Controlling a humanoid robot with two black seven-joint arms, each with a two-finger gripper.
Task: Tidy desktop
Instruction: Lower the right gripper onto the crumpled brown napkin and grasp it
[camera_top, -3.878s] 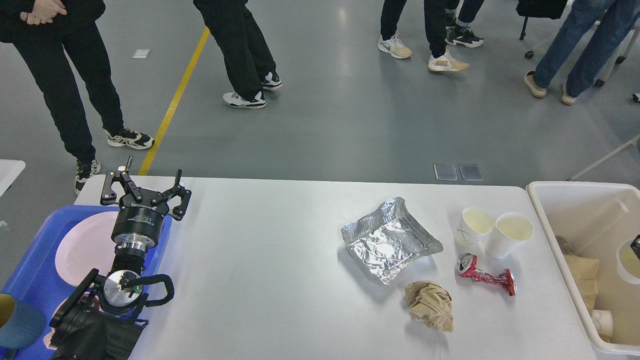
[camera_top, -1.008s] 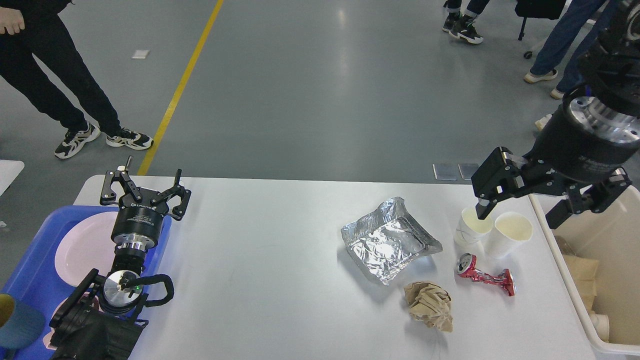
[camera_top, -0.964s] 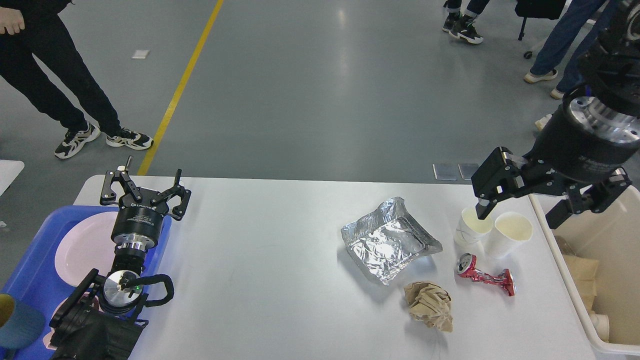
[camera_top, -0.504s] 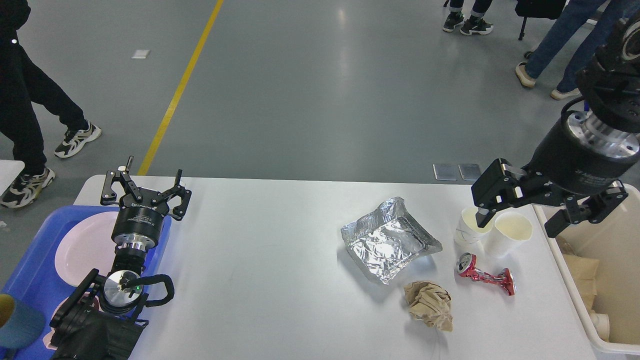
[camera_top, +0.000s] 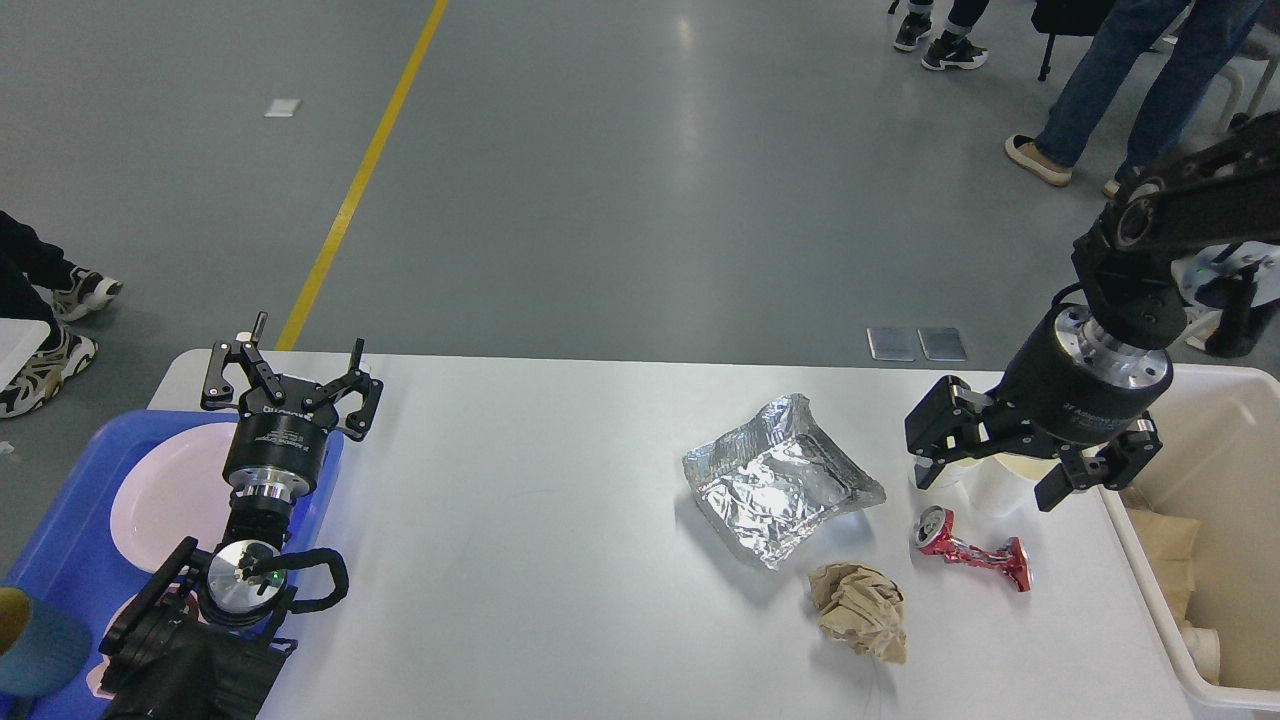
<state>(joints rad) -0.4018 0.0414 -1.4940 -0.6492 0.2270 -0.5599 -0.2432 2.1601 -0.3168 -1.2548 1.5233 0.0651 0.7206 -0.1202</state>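
Tray (camera_top: 60, 560): blue, at far left edge of desktop (camera_top: 520, 560), holding a white plate (camera_top: 160, 500).
Left gripper (camera_top: 290, 372): above the tray's right rim, fingers spread, nothing held.
Desktop: white, spans the middle, between tray and bin.
Foil (camera_top: 775, 480): crumpled, right of centre.
Paper ball (camera_top: 860, 610): brown, near front edge.
Can (camera_top: 970, 558): red, crushed, lying flat.
Right gripper (camera_top: 990, 475): over two white cups (camera_top: 985, 485), fingers apart; contact cannot be told.
Bin (camera_top: 1215, 470): cream, far right.
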